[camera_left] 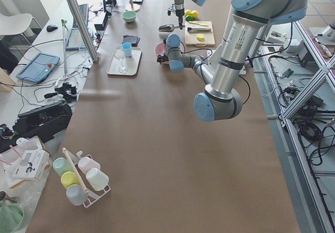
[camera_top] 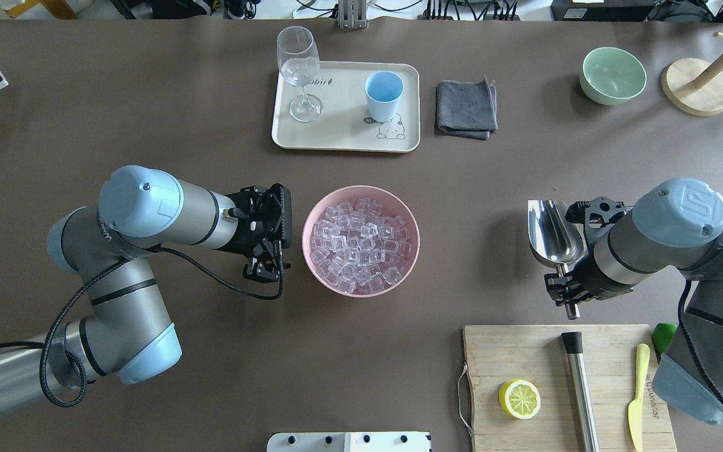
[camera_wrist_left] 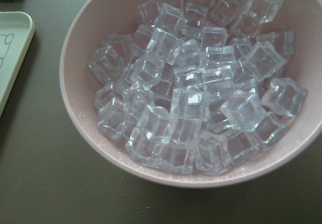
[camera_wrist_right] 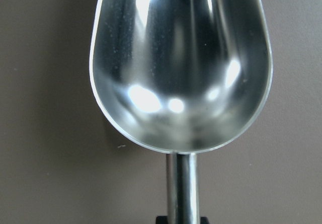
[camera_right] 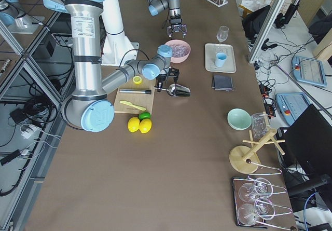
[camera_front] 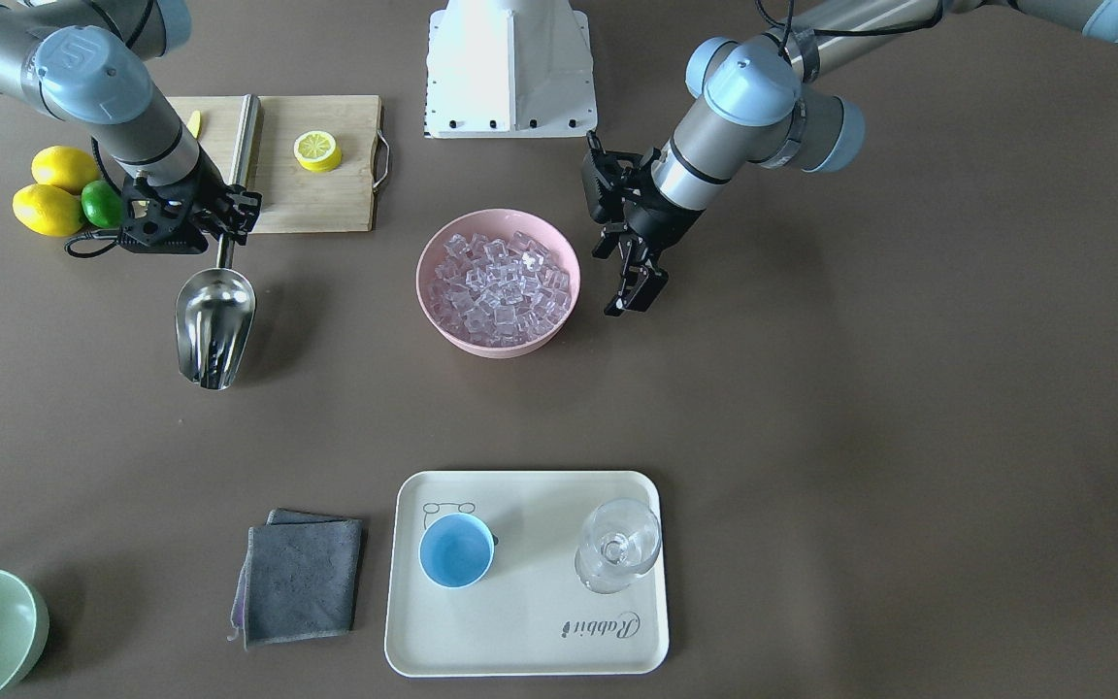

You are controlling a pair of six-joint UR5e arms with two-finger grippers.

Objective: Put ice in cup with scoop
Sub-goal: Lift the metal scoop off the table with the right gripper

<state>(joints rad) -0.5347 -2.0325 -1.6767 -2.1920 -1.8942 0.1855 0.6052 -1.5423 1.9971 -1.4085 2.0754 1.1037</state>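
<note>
Bright even light casts soft shadows; the scoop (camera_wrist_right: 176, 98) glares

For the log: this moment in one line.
right gripper: holds empty scoop | left gripper: beside bowl of ice | cup: empty

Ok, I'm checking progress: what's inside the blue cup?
Nothing visible: the cup on the tray shows only its bare blue floor in the front-facing view. The ice sits in the pink bowl. In the overhead view the cup's near wall hides the floor.
</note>
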